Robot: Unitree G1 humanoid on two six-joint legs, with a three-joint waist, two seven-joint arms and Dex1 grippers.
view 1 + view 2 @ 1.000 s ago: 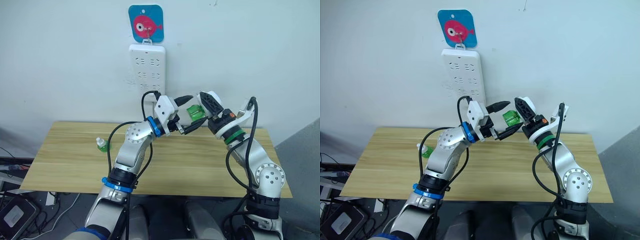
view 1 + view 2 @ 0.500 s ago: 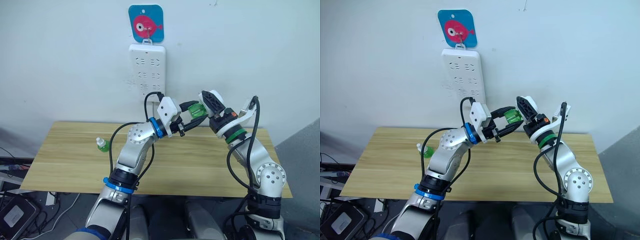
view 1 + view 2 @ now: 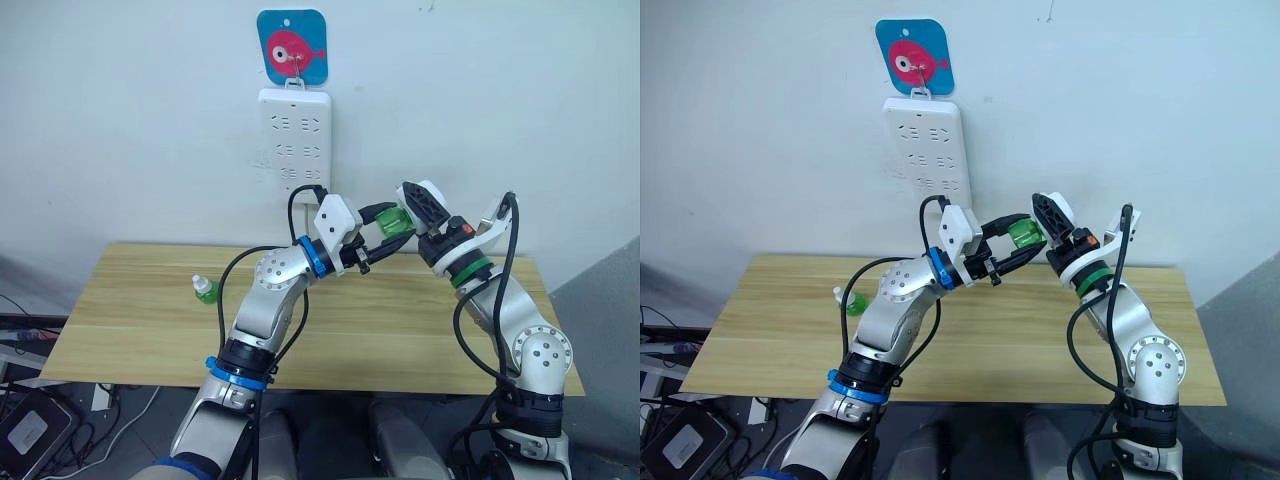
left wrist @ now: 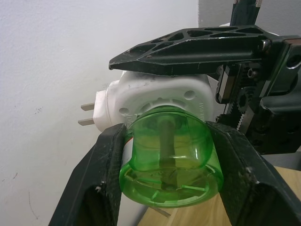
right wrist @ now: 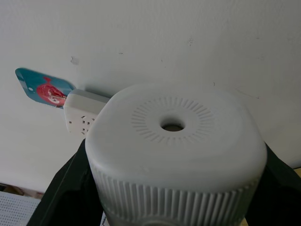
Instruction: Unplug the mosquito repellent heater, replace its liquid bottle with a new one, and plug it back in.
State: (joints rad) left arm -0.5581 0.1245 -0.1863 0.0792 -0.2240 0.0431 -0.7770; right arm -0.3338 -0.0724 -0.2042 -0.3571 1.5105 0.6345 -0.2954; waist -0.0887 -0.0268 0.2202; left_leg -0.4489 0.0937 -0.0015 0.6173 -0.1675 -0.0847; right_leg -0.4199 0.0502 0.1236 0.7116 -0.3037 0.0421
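1. Above the tabletop (image 3: 400, 330), in front of the white wall, both my arms are raised with elbows bent and the wrists turned in toward each other, meeting in mid-air.
2. On the wall behind them hangs the long white power strip (image 3: 295, 140) under a blue card with a red fish (image 3: 292, 47); it sits just above and behind my left wrist.
3. My right gripper (image 5: 160, 188) has its fingers clenched on either side of the mosquito repellent heater (image 5: 174, 150), whose vented round end faces that wrist; its two prongs (image 4: 88, 114) point toward the wall, free of any socket.
4. My left gripper (image 4: 164, 155) has its fingers (image 4: 101, 183) grasping the liquid bottle (image 4: 167, 162), which sits against the heater's underside.
5. The new one (image 3: 205, 290) stands upright near the tabletop's left end, well apart from both arms.
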